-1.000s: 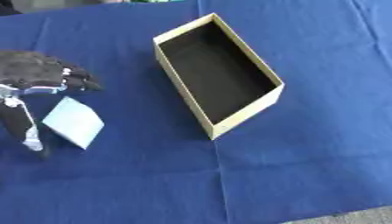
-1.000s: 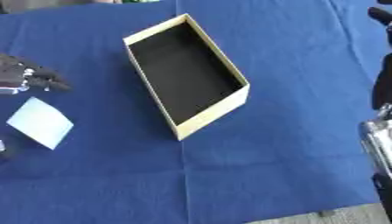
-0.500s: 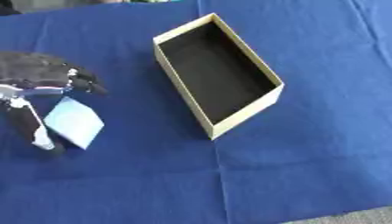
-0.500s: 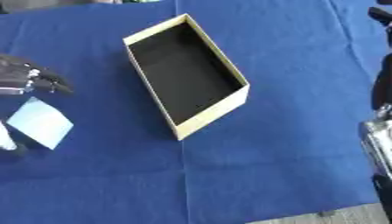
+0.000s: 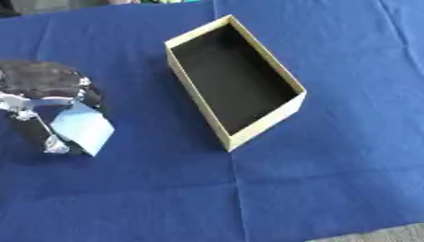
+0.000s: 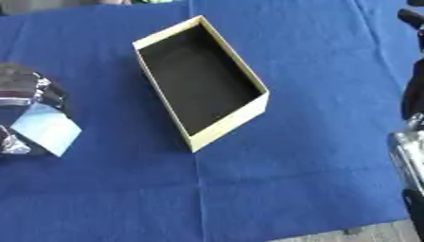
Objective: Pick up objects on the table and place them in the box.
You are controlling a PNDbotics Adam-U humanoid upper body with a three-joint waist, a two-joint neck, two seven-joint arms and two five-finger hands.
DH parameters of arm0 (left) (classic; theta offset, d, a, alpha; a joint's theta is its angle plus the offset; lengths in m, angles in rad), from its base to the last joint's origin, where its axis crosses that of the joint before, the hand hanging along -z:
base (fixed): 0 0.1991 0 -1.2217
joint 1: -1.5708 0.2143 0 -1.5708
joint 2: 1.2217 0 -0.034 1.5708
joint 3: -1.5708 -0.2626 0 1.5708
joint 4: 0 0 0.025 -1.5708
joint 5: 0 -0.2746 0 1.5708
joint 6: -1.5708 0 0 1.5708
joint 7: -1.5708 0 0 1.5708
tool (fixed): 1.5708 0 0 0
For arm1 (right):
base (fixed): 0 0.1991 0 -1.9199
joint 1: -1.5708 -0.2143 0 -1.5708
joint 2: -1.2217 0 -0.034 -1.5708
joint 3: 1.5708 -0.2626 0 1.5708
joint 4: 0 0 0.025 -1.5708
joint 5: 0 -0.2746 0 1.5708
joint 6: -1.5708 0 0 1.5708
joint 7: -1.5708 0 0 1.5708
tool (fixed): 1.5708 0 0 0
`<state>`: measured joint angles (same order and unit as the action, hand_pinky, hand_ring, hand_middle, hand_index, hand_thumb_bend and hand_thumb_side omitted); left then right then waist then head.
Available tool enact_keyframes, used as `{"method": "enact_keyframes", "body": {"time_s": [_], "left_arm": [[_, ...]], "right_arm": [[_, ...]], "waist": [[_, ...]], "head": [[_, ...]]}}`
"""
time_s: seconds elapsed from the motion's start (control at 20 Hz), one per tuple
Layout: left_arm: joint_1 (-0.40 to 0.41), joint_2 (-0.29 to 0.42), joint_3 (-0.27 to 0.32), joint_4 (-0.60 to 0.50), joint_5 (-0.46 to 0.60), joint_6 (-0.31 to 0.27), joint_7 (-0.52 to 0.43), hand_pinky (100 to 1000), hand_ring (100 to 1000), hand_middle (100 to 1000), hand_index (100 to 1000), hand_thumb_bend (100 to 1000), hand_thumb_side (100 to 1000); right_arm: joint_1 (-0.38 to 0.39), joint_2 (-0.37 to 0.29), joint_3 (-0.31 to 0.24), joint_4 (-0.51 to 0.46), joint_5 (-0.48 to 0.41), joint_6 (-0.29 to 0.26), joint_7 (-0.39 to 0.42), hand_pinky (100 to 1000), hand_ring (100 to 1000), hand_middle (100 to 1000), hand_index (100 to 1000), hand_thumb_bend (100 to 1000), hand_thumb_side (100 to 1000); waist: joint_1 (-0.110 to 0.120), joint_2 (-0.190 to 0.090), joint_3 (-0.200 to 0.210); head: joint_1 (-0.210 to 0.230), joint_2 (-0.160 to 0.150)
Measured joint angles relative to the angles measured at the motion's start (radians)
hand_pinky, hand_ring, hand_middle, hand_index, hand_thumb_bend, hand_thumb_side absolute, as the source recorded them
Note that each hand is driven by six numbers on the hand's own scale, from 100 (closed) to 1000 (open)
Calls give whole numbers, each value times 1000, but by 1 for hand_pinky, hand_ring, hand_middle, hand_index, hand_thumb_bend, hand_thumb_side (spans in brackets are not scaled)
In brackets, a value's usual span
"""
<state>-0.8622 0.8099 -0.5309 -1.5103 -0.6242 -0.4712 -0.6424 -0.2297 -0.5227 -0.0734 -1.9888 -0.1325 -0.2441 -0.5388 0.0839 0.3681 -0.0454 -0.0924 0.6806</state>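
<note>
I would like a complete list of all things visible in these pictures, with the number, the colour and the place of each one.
open rectangular cardboard box: one, tan walls with a black inside, nothing visible in it, middle of the table, set askew.
pale blue flat square object: one, light blue, at the table's left side, tilted, held at the left robot hand.
blue tablecloth: one, dark blue, covers the table, with a fold line running down from the box.
left robot hand: one, black and silver, left edge, fingers curled round the pale blue object.
right robot arm: one, black and silver, right edge of the right eye view; its hand cannot be made out.
</note>
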Motion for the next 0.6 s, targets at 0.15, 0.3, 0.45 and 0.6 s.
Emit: {"method": "enact_keyframes", "body": {"time_s": [0.15, 0.3, 0.45, 0.6], "left_arm": [[-1, 0, 5, -5, 5, 4, -4, 579, 562, 442, 558, 200, 150], [-2, 0, 23, -27, 7, 13, -13, 566, 554, 428, 539, 169, 136], [-11, 1, 53, -59, 4, 24, -24, 552, 542, 400, 503, 107, 106], [-29, 1, 92, -97, -2, 36, -36, 539, 525, 377, 477, 100, 100]], "right_arm": [[0, 0, 0, 0, 0, 0, 0, 752, 901, 586, 845, 100, 999], [1, 0, 0, 0, 0, 0, 0, 751, 900, 586, 845, 100, 999], [1, 0, 0, 0, 0, -1, 0, 751, 899, 587, 845, 100, 999], [2, 0, -1, 0, 0, -4, 0, 750, 898, 587, 844, 100, 998]], "waist": [[0, 0, 0], [0, 0, 4], [0, 0, 5], [0, 0, 9]], "head": [[0, 0], [0, 0], [-1, 1], [-4, 3]]}}
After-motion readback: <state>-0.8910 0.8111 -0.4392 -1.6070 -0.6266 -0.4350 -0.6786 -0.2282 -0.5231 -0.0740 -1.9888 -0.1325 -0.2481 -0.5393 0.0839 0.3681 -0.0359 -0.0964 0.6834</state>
